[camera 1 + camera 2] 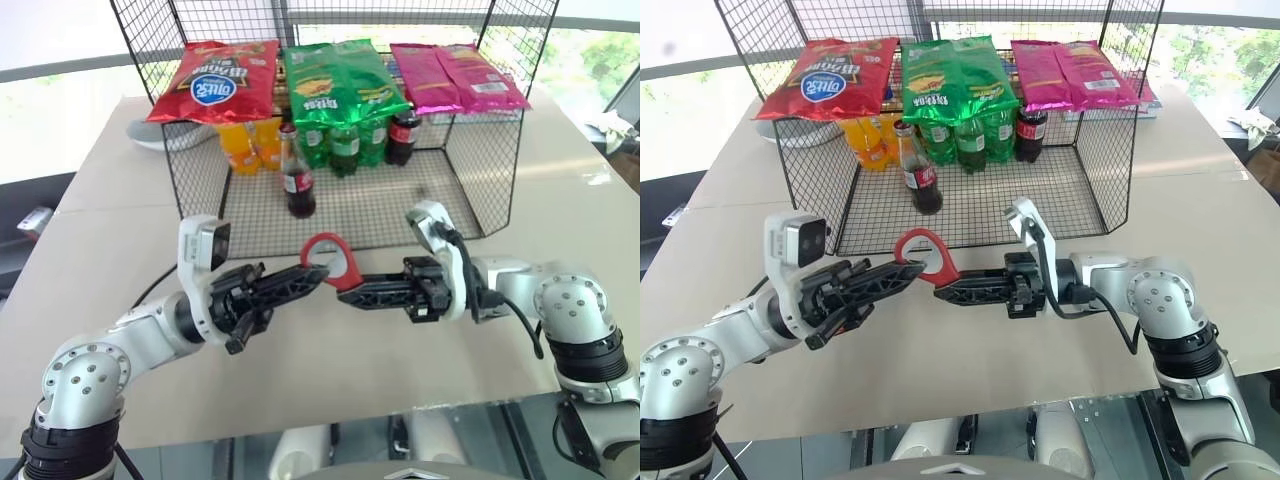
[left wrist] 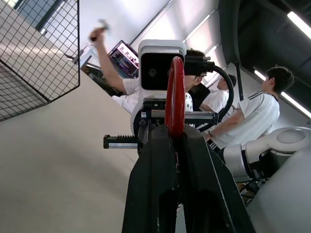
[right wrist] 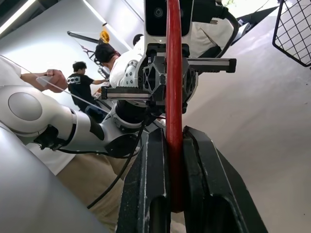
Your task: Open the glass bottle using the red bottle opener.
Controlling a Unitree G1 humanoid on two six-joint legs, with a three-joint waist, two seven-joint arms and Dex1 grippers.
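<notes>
The flat red bottle opener with the ring-shaped head (image 1: 335, 262) hangs above the beige table (image 1: 120, 230), pinched from both sides! The left claw (image 1: 312, 270) is clenched on the ring, and the right claw (image 1: 350, 295) is clamped on the tapered handle. Just behind them, the slim clear-glass cola bottle with the red label band (image 1: 297, 172) stands upright inside the black wire basket (image 1: 470, 170), in front of orange and green soda bottles, snack bags lying on top.
</notes>
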